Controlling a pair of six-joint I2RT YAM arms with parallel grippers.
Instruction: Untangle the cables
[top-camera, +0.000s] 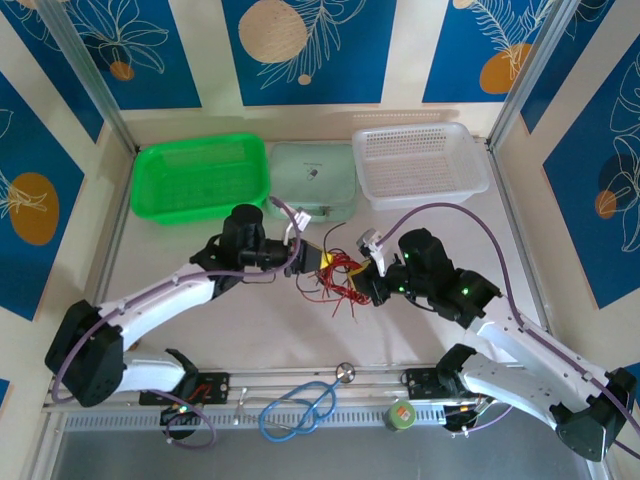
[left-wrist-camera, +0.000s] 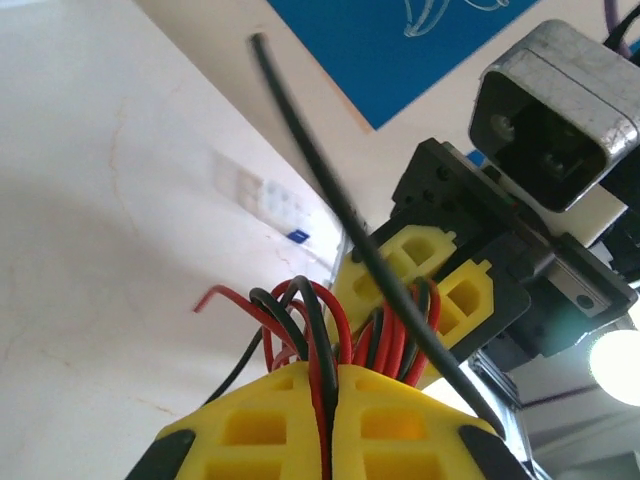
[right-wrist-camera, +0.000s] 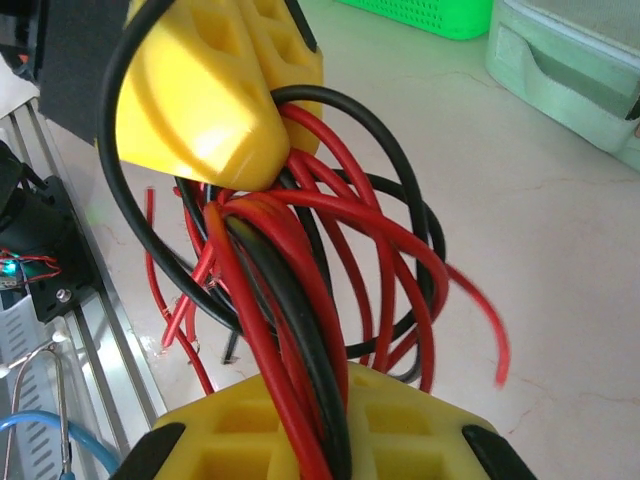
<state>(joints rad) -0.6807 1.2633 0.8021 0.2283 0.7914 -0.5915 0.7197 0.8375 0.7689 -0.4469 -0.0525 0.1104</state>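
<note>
The pale cream surface (top-camera: 250, 330) takes up the middle of the top view. Two white-and-black robot arms reach across it, the left arm (top-camera: 170, 290) from 7 o'clock and the right arm (top-camera: 520, 340) from 5 o'clock, and they meet near the centre.

Along the far edge stand a bright green perforated plastic basket (top-camera: 200, 178) at 11 o'clock and a white perforated plastic basket (top-camera: 420, 165) at 1 o'clock. A pale mint lidded plastic box (top-camera: 315, 180) sits between them at 12 o'clock. On the near rail at 6 o'clock lies a blue-tubed stethoscope (top-camera: 300, 408), with a small green cylinder (top-camera: 402, 416) near it at its 3 o'clock.

The bunch of thin red and black cables (top-camera: 335, 280) sits at the centre, strung between the two arms. Its loose ends splay toward 6 o'clock, and whether they touch the surface cannot be told.

The yellow left fingers (left-wrist-camera: 260, 420) are pressed together on several of the cables (left-wrist-camera: 310, 320), which rise out of the seam between them. The yellow right fingers (right-wrist-camera: 230, 430) are likewise clamped on a thick strand of the cables (right-wrist-camera: 300, 260). The two pairs face each other closely: the right fingers (left-wrist-camera: 400, 265) appear just right of centre in the left wrist view, and the left fingers (right-wrist-camera: 200, 100) at 11 o'clock in the right wrist view. One blurred black wire (left-wrist-camera: 310, 160) slants from 11 to 5 o'clock in the left wrist view.
</note>
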